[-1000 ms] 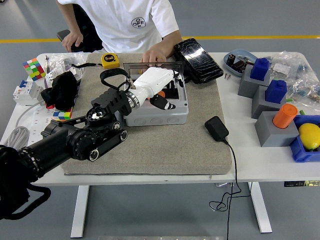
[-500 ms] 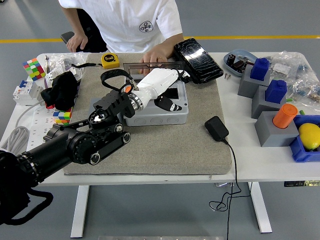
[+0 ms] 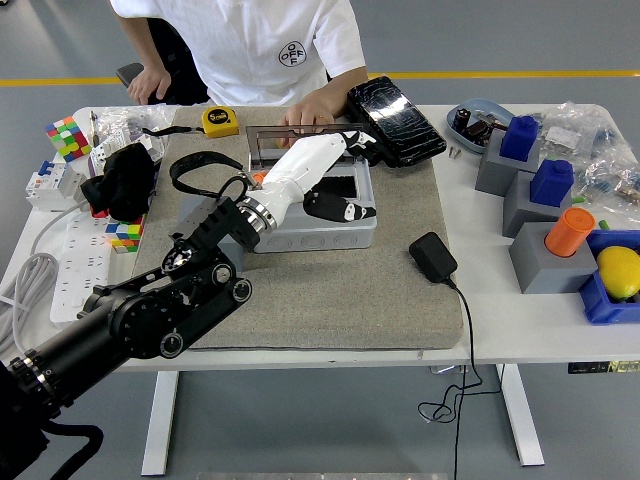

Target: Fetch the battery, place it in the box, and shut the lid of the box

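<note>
A grey box (image 3: 318,228) stands open on the grey mat (image 3: 330,290). Its dark-framed clear lid (image 3: 275,134) stands tilted up behind it. My left hand (image 3: 340,175) is white and reaches over the box from the lower left. Its fingers (image 3: 352,139) stretch to the box's far edge by the lid, and its black-tipped thumb (image 3: 342,209) hangs over the front wall. It holds nothing that I can see. A small orange piece (image 3: 258,177) shows beside my wrist. I cannot make out a battery. A person's hand (image 3: 305,117) rests on the lid's far edge.
A black case (image 3: 396,120) lies right of the lid and a yellow tape measure (image 3: 220,120) left of it. A black adapter (image 3: 433,256) with its cable sits on the mat's right. Grey blocks (image 3: 545,262) with blue and orange pieces stand at far right.
My left hand has moved up and to the right over the box, and my forearm has dropped lower and to the left. The person's hand stays on the lid.
</note>
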### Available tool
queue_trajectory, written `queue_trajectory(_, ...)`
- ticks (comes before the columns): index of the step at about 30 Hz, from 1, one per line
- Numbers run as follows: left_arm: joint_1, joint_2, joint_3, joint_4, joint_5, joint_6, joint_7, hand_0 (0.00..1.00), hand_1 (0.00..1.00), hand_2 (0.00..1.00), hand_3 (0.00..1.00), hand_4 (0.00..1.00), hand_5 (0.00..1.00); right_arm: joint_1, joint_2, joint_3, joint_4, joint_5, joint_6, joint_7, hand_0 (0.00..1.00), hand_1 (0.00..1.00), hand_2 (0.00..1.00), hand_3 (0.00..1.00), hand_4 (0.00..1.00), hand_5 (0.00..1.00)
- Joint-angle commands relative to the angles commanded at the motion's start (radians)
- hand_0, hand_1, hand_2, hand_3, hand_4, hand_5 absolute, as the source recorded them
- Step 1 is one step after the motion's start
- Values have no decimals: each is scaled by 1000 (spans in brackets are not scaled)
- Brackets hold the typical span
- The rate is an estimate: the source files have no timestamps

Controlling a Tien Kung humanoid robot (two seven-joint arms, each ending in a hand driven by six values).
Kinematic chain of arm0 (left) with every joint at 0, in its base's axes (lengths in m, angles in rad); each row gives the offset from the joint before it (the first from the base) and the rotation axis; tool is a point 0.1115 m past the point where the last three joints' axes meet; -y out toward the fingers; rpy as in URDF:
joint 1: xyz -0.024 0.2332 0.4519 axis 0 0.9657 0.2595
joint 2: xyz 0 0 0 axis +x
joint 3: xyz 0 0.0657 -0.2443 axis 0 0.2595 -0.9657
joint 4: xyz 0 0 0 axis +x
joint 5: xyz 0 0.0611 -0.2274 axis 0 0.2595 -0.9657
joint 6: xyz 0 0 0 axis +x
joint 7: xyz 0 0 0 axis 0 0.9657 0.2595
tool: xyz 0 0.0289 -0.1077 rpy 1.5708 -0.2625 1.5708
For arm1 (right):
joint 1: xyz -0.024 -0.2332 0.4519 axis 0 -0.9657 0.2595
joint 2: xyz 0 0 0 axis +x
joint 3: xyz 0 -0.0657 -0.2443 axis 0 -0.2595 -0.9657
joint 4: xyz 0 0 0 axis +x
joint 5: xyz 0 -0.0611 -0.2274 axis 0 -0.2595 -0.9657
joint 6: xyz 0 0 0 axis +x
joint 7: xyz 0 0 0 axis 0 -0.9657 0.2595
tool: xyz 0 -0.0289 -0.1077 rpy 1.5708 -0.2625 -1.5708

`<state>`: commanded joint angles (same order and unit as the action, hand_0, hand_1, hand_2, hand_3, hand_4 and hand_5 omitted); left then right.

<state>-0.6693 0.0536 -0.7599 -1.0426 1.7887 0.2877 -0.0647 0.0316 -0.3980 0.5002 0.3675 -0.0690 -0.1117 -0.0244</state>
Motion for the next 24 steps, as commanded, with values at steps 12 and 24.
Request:
queue_trajectory(12, 144, 102, -120, -95, 20, -5, 15, 521, 644, 642, 710, 998, 206, 6, -3, 3, 1, -4, -1, 0, 544, 599, 584, 541, 909, 469)
queue_trajectory(24, 248, 152, -188, -161, 20, 5, 9, 514, 641, 640, 706, 998, 229, 2, -3, -4, 1, -3, 0, 0, 544, 599, 584, 541, 909, 469)
